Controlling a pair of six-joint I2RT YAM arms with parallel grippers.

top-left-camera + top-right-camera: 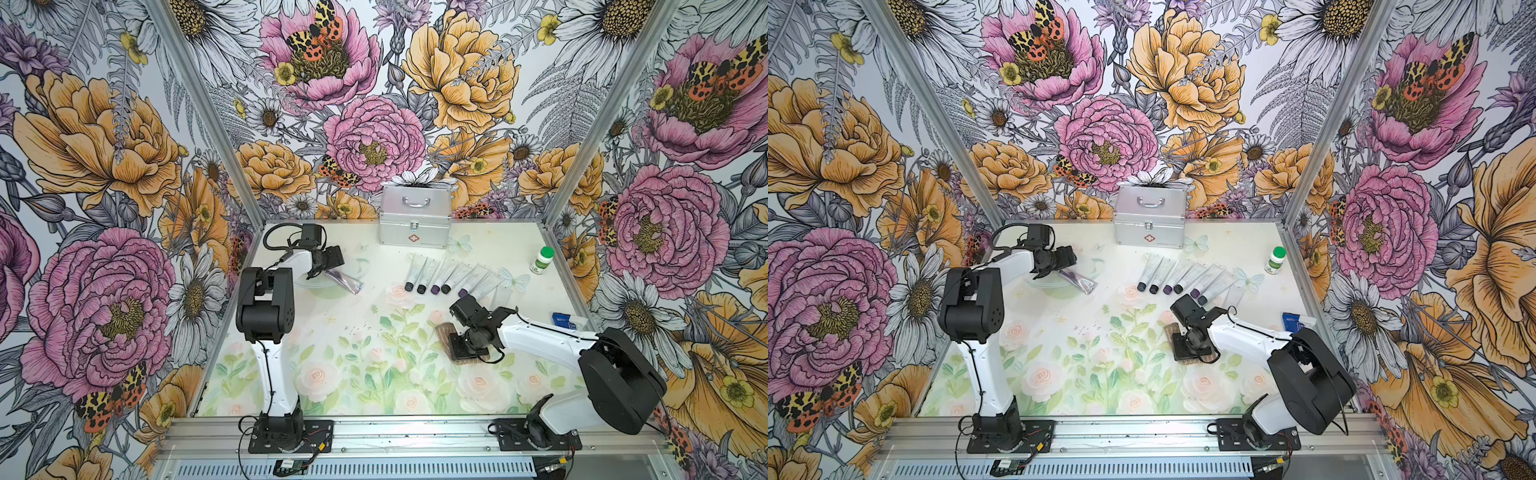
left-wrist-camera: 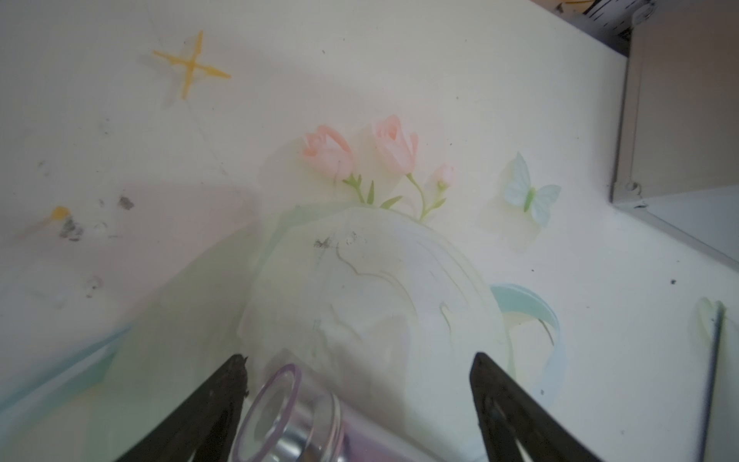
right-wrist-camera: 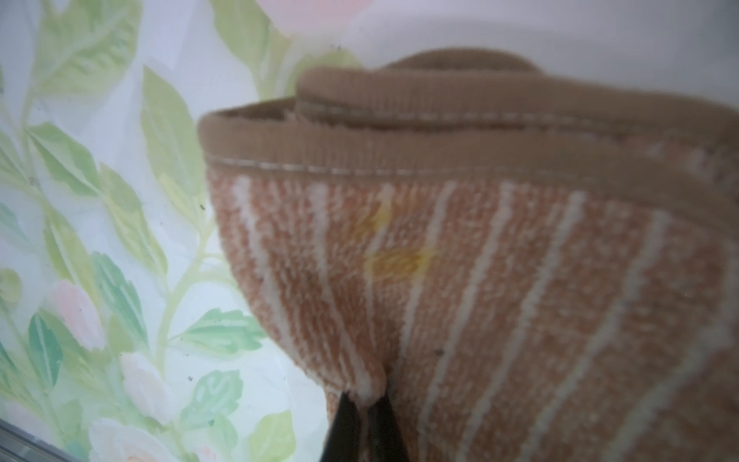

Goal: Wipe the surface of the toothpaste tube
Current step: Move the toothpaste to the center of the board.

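A purple toothpaste tube (image 1: pixel 344 281) lies flat at the table's back left. In the left wrist view its clear, purple-rimmed cap (image 2: pixel 280 412) sits between my left gripper's fingers, close to one and well apart from the other. My left gripper (image 2: pixel 360 360) is open around the cap end and low over the table (image 1: pixel 320 271). A brown towel with white stripes (image 3: pixel 480 260) lies bunched on the table right of centre (image 1: pixel 444 330). My right gripper (image 3: pixel 366 400) is shut on a fold of the towel.
Several more tubes with dark caps (image 1: pixel 449 276) lie in a row right of centre, behind the right arm. A silver metal case (image 1: pixel 415 222) stands at the back. A white bottle with a green cap (image 1: pixel 543 259) and a blue packet (image 1: pixel 565 320) sit by the right wall.
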